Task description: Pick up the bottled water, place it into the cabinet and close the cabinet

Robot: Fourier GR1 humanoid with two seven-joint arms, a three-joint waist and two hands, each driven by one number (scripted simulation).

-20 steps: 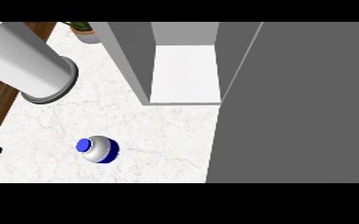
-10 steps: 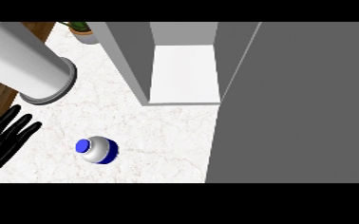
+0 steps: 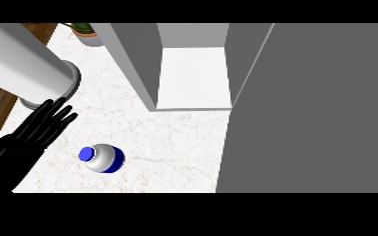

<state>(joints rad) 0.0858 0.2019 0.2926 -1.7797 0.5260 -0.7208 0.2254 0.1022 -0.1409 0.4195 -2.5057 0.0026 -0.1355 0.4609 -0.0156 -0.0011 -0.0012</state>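
The bottled water [image 3: 102,158] stands upright on the marble counter [image 3: 170,140], seen from above as a pale round body with a blue cap. My left hand [image 3: 38,132] comes in from the left edge with its fingers straight and spread, open, just left of the bottle and a little behind it, not touching it. The cabinet [image 3: 193,77] stands open at the back with a bare white shelf floor. Its grey door [image 3: 303,110] fills the view's right side. My right hand does not show.
A large pale grey cylinder [image 3: 33,75] lies at the upper left, close behind my left hand. A small potted plant [image 3: 88,33] sits in the far left corner beside the cabinet's grey side wall [image 3: 136,60]. A strip of wooden floor [image 3: 9,105] shows past the counter's left edge.
My left hand has come up into view from the left edge and moved right, closer to the bottle. The bottle and the cabinet door have not moved.
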